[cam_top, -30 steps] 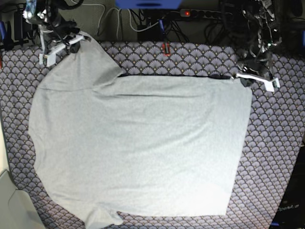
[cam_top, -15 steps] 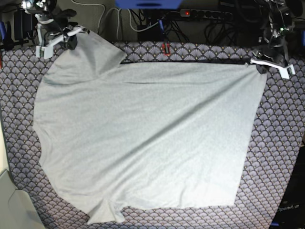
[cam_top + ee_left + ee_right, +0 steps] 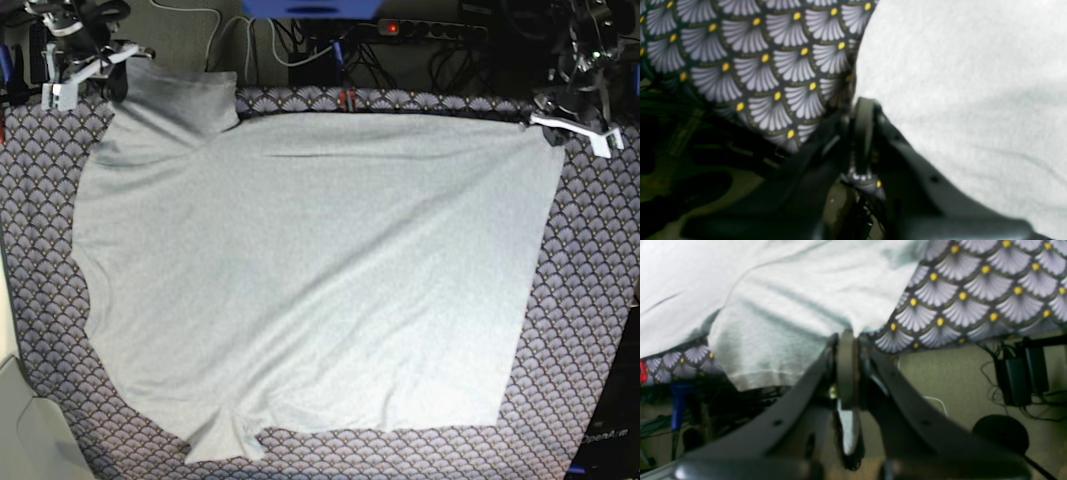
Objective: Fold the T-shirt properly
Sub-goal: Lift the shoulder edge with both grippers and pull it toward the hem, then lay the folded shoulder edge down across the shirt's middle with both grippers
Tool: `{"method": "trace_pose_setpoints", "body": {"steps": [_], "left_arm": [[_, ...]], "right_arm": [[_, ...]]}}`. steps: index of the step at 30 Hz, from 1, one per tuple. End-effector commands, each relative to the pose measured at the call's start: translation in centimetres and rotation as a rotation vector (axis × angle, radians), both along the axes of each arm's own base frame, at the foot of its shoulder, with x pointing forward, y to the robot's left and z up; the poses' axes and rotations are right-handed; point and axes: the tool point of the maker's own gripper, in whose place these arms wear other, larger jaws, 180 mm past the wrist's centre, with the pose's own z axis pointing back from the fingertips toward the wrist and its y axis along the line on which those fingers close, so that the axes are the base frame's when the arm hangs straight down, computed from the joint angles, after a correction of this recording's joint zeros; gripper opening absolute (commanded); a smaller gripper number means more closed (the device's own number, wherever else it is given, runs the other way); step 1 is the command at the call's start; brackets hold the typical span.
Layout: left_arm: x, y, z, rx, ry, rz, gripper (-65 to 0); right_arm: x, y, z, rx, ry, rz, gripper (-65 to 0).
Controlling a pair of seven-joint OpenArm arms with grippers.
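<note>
- Shirt (image 3: 310, 280) lies spread nearly flat on the table, plain grey side up, no print visible; it covers most of the cloth. Far edge runs along the table's back edge, one sleeve sticks out at the near-left corner.
- Right claw (image 3: 847, 336) is clamped on the far sleeve corner, base view top left; fabric pinched between closed jaws, sleeve hangs a bit past the table edge.
- Left claw (image 3: 863, 110) is closed on the opposite far corner, base view top right; wrist cam is blurry but the grey hem goes right into the pinch.
- Step, as I read it: stretch out and lay flat before any fold. Task barely begun imo.
- To do it well: keep both corners level, equal tension, so the far hem stays straight. Diagonal creases run across the body, so I'd pull gently outward, then lower and release together.
- Risk: thin jersey may slip from the pinch, or the far sleeve may drag over the back edge.
- Tablecloth (image 3: 590, 300) w/ fan pattern looks grippy enough; bare strips left and right.
- Behind the table: cables (image 3: 300, 40), a power strip w/ a red light (image 3: 392, 27), dark gear.
</note>
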Motion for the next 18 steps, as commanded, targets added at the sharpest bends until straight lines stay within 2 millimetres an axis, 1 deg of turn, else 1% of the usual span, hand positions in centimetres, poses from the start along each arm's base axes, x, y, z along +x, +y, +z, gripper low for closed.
{"method": "trace_pose_setpoints", "body": {"steps": [1,3,6,12,14,16,18], "left_arm": [[0.9,0.6,1.6,0.041,-0.046,-0.009,-64.4],[1.4,0.5,2.1,0.045,-0.062,-0.015,-64.4],[3.5,0.2,3.1,0.044,-0.115,-0.020,-64.4],[6.0,0.1,4.5,0.040,-0.180,-0.016,-64.4],[7.2,-0.1,5.1,0.036,-0.205,-0.021,-64.4],[8.1,-0.6,4.5,0.009,-0.184,-0.032,-64.4],[9.4,-0.8,4.0,-0.027,-0.163,-0.030,-64.4]], "right_arm": [[0.5,0.2,1.0,-0.003,-0.042,0.031,-65.0],[1.1,0.8,1.4,0.003,-0.067,0.068,-65.0],[2.7,1.5,2.4,0.005,-0.122,0.108,-65.0],[6.6,1.4,4.2,-0.006,-0.227,0.115,-65.0],[8.2,1.3,5.1,-0.013,-0.273,0.115,-65.0],[9.9,1.0,6.1,-0.026,-0.320,0.120,-65.0],[11.5,1.0,7.0,-0.032,-0.349,0.126,-65.0]]}}
